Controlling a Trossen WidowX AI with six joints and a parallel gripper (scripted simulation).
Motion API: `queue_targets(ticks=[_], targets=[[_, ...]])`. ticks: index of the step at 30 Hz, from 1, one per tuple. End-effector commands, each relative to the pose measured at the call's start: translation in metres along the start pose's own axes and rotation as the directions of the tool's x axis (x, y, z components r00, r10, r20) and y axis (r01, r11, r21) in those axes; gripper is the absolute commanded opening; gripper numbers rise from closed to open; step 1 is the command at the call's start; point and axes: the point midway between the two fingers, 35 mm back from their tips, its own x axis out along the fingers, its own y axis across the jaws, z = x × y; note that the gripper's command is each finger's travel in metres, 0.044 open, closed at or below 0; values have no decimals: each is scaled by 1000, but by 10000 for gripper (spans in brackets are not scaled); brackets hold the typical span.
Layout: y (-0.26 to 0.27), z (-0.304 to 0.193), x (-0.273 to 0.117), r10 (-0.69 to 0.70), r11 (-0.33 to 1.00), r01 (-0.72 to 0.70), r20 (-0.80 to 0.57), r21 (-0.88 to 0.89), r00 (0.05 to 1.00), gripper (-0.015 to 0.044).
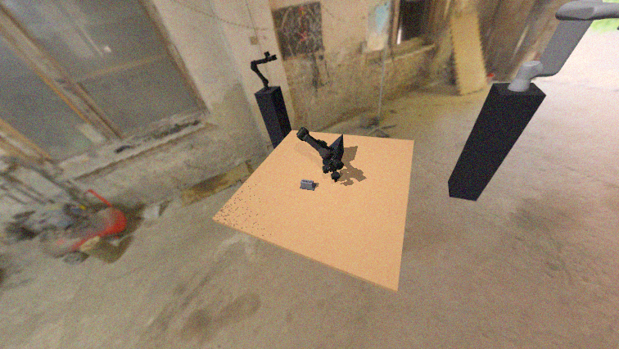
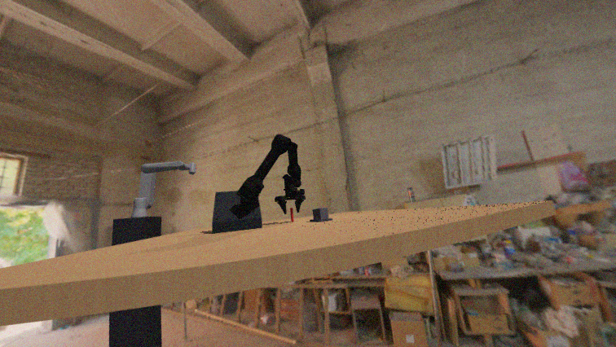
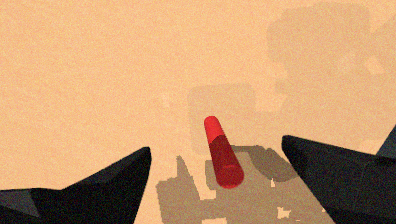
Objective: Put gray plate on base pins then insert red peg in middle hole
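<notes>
The red peg (image 2: 292,217) (image 3: 219,150) stands upright on the table. My gripper (image 1: 336,177) (image 2: 291,212) (image 3: 217,147) is open and points down over the peg. Its fingertips are on either side of the peg's upper part, with a gap on both sides. The peg is hidden behind the gripper in the top view. The gray block of the base and plate (image 1: 307,184) (image 2: 320,214) sits on the table a short way from the peg, outside the wrist view. At this size I cannot tell plate from base or see how the plate lies on the pins.
The tan table (image 1: 346,229) (image 2: 241,258) carries a dark upright panel (image 2: 224,213) beside the arm's base. Off the table, a gray arm (image 1: 562,47) (image 2: 147,185) stands on a black pedestal, and a small black arm (image 1: 259,71) stands on another.
</notes>
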Motion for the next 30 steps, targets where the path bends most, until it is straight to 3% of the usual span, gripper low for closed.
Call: queue_targets(ticks=[1, 3, 18, 25, 30], targets=[[-2, 0, 7, -4, 1000, 4, 6, -6, 1000, 440], [-2, 0, 8, -4, 1000, 4, 6, -6, 1000, 440], [-2, 0, 8, -4, 1000, 4, 6, -6, 1000, 46], [-2, 0, 8, -4, 1000, 4, 6, -6, 1000, 0], [-1, 0, 3, -3, 1000, 3, 5, -7, 1000, 0]])
